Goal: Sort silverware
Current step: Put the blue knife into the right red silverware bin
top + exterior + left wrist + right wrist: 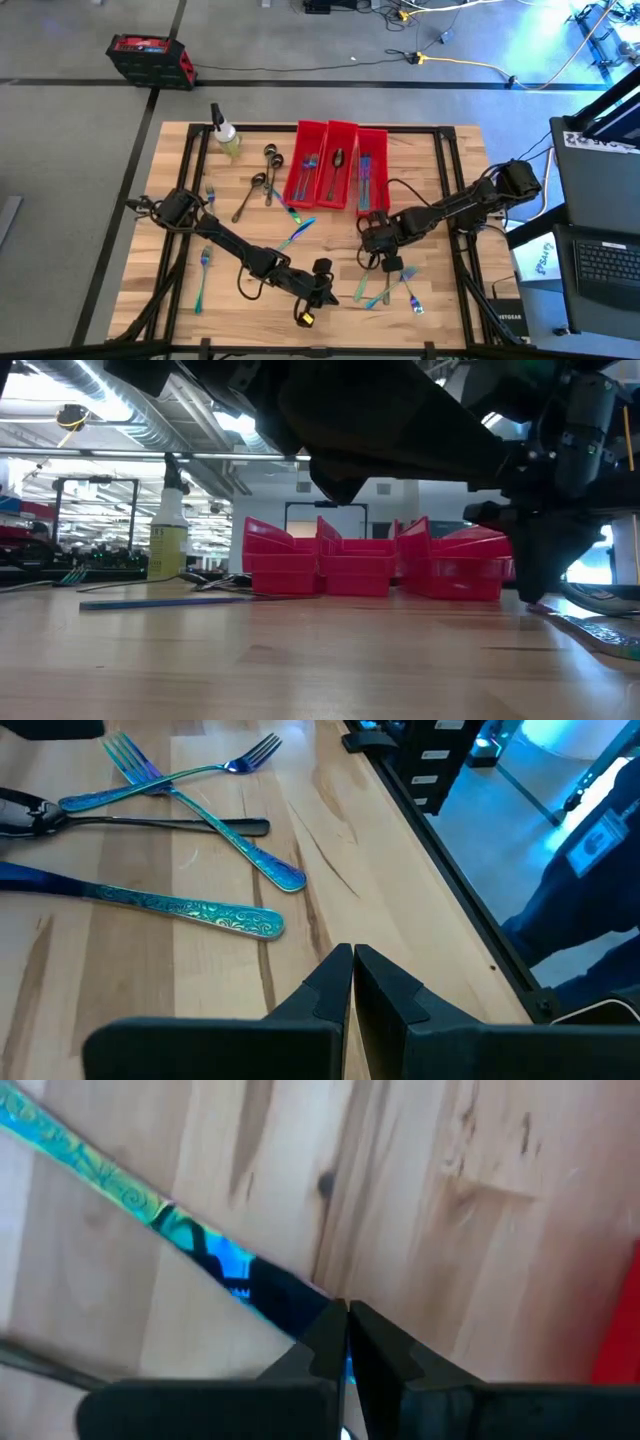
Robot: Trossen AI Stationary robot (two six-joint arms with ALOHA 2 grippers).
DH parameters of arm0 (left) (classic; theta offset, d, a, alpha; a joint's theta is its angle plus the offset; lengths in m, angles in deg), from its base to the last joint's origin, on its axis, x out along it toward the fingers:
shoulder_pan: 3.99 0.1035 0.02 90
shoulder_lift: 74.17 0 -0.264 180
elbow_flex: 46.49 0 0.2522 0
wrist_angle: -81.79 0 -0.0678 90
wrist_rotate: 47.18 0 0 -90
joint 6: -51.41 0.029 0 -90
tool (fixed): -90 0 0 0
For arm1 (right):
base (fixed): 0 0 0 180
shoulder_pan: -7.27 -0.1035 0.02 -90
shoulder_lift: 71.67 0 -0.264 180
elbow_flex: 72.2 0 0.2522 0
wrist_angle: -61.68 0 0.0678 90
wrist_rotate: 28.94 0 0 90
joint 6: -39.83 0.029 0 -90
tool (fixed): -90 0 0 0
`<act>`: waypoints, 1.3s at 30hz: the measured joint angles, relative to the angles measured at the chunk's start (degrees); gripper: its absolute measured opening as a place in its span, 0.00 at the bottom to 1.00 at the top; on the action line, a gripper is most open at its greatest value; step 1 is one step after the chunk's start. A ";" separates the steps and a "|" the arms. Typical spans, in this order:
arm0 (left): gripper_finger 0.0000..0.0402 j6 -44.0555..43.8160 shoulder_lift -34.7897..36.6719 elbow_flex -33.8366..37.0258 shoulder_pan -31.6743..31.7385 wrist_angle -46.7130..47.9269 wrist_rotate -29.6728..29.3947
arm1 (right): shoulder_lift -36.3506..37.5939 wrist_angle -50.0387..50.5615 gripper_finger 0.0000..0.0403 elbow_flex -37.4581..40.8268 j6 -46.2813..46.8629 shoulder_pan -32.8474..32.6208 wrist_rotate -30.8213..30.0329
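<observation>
At the near edge of the wooden desk (250, 310), the left gripper (322, 297) sits low with its fingers pressed together, holding nothing. Just beyond it, toward the right, lies a small cluster of silverware: two crossed iridescent forks (190, 790), a dark grey utensil (150, 822) and a blue piece with a patterned teal handle (190, 908).

The right gripper (392, 264) hangs over that same cluster, its fingers shut. In the right wrist view the fingertips (340, 1330) sit right at an iridescent knife (150, 1215) lying flat on the wood; whether they pinch it or only touch it cannot be told.

On the left side of the desk, a teal fork (203, 275) lies alone, and another blue piece (297, 232) rests near the middle.

Farther back, three dark grey spoons (252, 192) lie just left of the bins. Three long red bins (338, 168) stand side by side at the far edge. The left bin (308, 165) holds a few blue pieces, the middle bin (338, 165) a dark spoon, and the right bin (371, 170) several long blue pieces. A spray bottle (226, 135) with yellowish liquid stands upright at the far left, apart from the bins.
</observation>
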 joint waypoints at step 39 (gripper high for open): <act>0.00 -6.70 -0.07 -0.04 -1.68 5.48 -7.50 | -5.57 -7.24 0.35 -4.85 -41.44 -5.12 9.13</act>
